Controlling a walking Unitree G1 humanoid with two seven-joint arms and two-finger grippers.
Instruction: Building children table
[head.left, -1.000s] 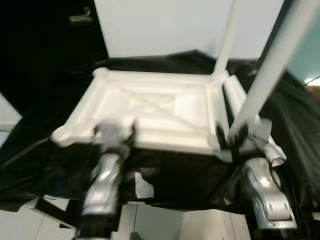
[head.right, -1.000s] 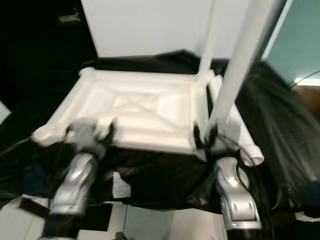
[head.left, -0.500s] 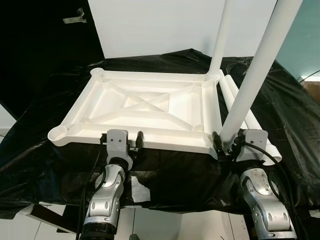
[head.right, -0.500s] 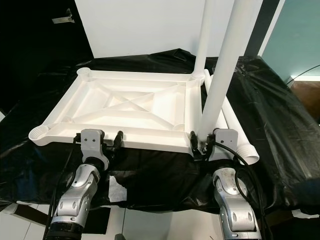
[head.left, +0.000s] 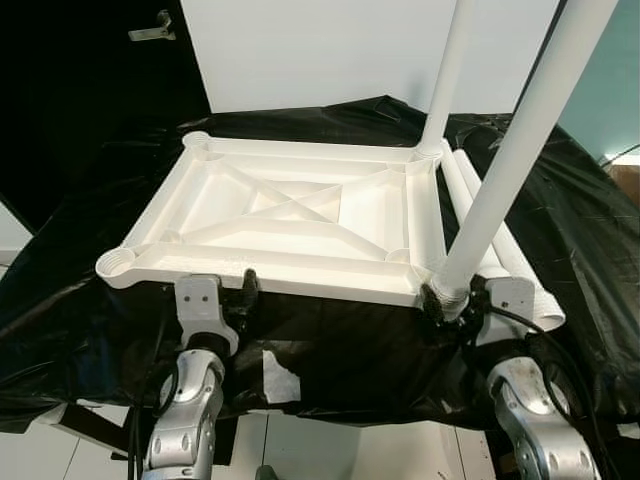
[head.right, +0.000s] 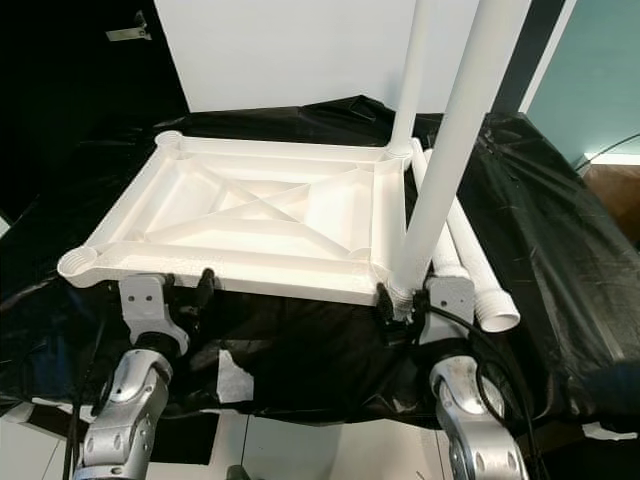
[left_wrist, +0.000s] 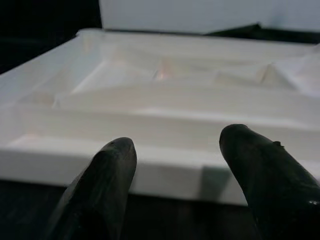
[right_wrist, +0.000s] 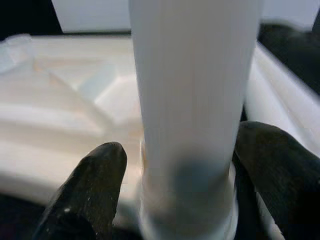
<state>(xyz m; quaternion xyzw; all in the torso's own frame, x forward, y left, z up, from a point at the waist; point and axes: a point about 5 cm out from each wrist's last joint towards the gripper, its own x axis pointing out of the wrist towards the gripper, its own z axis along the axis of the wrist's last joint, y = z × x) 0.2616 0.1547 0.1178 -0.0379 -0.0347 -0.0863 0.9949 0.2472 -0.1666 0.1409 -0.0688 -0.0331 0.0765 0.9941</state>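
Upside-down white plastic tabletop (head.left: 300, 215) at centre frame, ribbed underside up, resting on a surface draped in black plastic sheeting (head.left: 560, 220), presumably inverted so the corner sockets face up for the legs. One fitted leg (head.left: 447, 70) rising upright from the far right corner socket, out through the top of the frame. Second leg (head.left: 510, 160) standing in the near right corner socket, leaning slightly toward upper right. Right gripper (head.left: 452, 300) at lower right, black fingers (right_wrist: 90, 190) either side of this leg's base just above the socket, open around the tube; likely there to steady or press the leg home. Two spare legs (head.right: 470, 260) lying side by side on the sheeting just right of the tabletop, open threaded end toward the viewer, close by for the remaining sockets.

Left gripper (head.left: 222, 300) at lower left, just in front of the tabletop's near edge, fingers (left_wrist: 105, 175) spread with nothing between them, aimed at the rim, probably ready to brace the tabletop. Near left socket (head.left: 118, 265) and far left socket (head.left: 197, 140) unfilled, so roughly half the legs seated by this judgement.
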